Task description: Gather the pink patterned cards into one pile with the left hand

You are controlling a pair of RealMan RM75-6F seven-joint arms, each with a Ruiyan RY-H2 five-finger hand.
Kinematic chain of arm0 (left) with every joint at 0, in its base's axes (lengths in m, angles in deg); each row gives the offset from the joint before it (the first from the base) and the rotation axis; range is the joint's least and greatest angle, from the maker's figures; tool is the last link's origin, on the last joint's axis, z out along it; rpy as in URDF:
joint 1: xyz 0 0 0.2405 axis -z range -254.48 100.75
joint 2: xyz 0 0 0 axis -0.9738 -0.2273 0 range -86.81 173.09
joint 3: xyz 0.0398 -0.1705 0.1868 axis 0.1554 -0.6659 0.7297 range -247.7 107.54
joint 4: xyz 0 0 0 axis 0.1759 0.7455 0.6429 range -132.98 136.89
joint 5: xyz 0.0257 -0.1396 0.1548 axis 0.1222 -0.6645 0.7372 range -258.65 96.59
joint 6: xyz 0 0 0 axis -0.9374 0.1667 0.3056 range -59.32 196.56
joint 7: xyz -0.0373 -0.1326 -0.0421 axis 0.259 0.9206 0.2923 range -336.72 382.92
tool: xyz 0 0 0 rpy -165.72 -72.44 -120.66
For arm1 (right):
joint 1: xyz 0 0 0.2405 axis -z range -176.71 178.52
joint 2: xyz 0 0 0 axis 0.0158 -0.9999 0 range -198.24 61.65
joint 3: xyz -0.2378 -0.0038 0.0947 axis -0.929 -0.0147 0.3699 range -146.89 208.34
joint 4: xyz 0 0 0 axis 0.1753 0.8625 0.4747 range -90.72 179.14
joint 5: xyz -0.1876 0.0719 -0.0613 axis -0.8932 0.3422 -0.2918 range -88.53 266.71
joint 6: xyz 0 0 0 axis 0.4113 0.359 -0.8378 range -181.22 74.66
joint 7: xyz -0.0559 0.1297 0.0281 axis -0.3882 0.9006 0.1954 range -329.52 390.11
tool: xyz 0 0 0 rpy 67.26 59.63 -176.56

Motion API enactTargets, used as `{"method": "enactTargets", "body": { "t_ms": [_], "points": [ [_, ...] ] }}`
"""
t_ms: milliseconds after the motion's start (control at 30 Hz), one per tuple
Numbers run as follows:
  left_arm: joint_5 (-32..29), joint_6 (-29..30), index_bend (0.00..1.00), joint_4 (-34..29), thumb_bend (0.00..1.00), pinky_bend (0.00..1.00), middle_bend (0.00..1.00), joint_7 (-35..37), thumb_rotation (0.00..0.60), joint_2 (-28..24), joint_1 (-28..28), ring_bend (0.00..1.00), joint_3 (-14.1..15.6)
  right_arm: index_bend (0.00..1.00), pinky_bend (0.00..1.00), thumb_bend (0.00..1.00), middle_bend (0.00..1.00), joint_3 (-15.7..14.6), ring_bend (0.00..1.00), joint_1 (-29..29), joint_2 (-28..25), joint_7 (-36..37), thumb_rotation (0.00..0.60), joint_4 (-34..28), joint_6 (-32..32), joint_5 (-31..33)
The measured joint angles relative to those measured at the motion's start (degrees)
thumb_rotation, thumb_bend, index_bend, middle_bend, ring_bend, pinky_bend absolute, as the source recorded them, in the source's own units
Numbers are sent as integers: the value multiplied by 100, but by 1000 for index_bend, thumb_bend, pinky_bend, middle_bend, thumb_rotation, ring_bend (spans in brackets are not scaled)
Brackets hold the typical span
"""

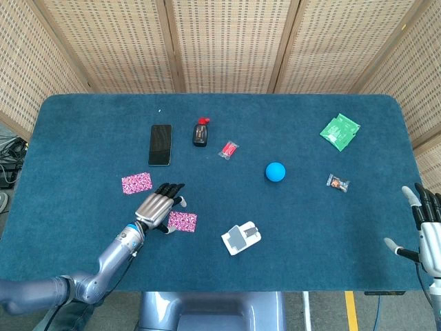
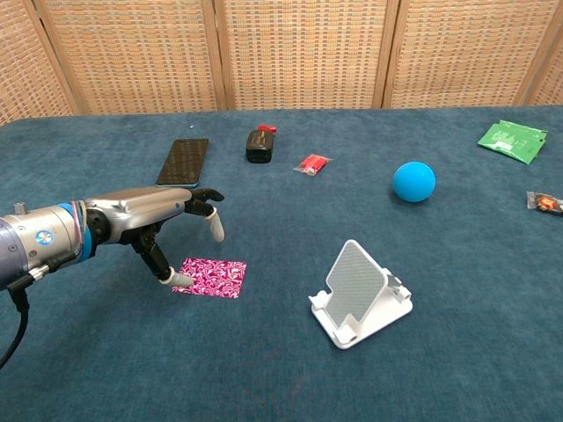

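Observation:
Two pink patterned cards lie flat on the blue table (image 1: 83, 124). The far card (image 1: 136, 183) sits alone left of centre; in the chest view my left arm hides it. The near card (image 1: 183, 221) (image 2: 214, 277) lies further front. My left hand (image 1: 158, 205) (image 2: 154, 214) hovers at that card's left edge with its fingers spread, and a fingertip (image 2: 181, 280) touches the card's left end. It holds nothing. My right hand (image 1: 427, 231) stays at the table's right front edge, fingers apart and empty.
A black phone (image 1: 160, 144) and a small black bottle (image 1: 200, 132) lie behind the cards. A red wrapper (image 1: 228, 149), a blue ball (image 1: 275, 172), a white phone stand (image 1: 241, 238), a green packet (image 1: 340, 131) and a small candy (image 1: 337, 183) lie further right.

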Motion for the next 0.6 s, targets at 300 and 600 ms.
{"method": "enactTargets", "body": {
  "t_ms": [300,600],
  "points": [
    [-218,-92,339,132,220,0,0,-163,600,217,123,0,-20,0,0,0,0,-2,0,-6,4,-1,600,6,12,0],
    [-298,-181,344,98,220,0,0,-134,600,239,164,0,-2,0,0,0,0,1,0,-4,-3,9,600,0,14,9]
  ]
}}
